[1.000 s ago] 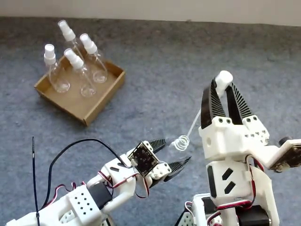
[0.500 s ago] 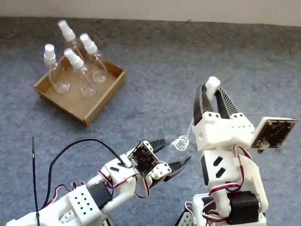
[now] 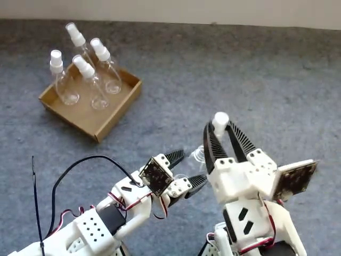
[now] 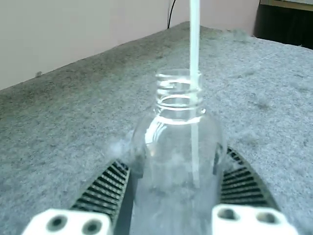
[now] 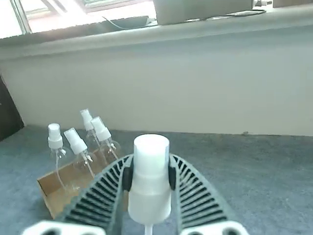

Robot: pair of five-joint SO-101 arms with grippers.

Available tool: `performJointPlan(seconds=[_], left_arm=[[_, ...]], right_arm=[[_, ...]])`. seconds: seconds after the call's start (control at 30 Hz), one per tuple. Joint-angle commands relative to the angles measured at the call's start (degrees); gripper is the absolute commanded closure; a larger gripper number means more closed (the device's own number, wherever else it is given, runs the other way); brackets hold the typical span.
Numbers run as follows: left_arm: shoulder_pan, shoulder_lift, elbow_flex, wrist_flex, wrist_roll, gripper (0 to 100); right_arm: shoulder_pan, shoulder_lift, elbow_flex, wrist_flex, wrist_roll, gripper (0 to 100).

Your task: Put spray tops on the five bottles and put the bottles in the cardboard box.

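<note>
Left gripper (image 3: 189, 168) closed on clear plastic bottle (image 4: 176, 161), lower centre of high view | right gripper (image 3: 219, 128) clamps white spray top (image 5: 150, 181), thin tube (image 4: 194, 58) seemingly inside the bottle | bottle probably light, slippery, easily dented; hold body low.

Four clear plastic bottles with white spray tops fitted (image 3: 67, 92) (image 3: 85, 53) (image 3: 110, 80) (image 3: 97, 96), 10 o'clock. One clear plastic bottle without top (image 4: 176, 147), 6 o'clock. One loose white spray top with dip tube (image 5: 150, 181). One shallow brown cardboard box (image 3: 120, 112). Two black-fingered white grippers: left gripper (image 3: 190, 168), right gripper (image 3: 220, 127).
</note>
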Motion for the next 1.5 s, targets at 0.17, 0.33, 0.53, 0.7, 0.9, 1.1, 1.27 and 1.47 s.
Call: performJointPlan(seconds=[0.17, 0.33, 0.53, 0.7, 0.9, 1.1, 1.27, 1.47], left_arm=[[-1.01, -1.10, -2.51, -4.84, 0.53, 96], [-1.01, -1.10, -2.51, -4.84, 0.44, 96], [-1.01, -1.10, -2.59, -4.84, 0.44, 96], [-1.89, -1.10, -2.59, -4.84, 0.44, 96], [-6.64, -1.10, -2.59, -4.84, 0.53, 96], [-9.45, -1.10, -2.59, -4.84, 0.35, 96], [-12.97, -1.10, -2.59, -4.84, 0.26, 96], [-21.85, -1.80, -3.74, -4.48, 0.18, 96]], right_arm=[[-5.41, -2.95, 7.78, 0.57, 2.55, 99.2], [-6.02, -5.23, 9.71, 0.75, 2.55, 99.1], [-6.02, -6.55, 9.54, 6.29, 2.64, 89.6], [-6.29, -6.55, 9.54, 6.64, 2.64, 89.6], [-6.02, -6.55, 9.27, 6.73, 2.64, 89.6], [-6.02, -6.55, 9.27, 6.73, 3.78, 89.2], [-6.02, -6.55, 9.71, 6.73, 8.00, 89.2], [-6.02, -6.64, 13.23, 6.20, 8.18, 89.2]])
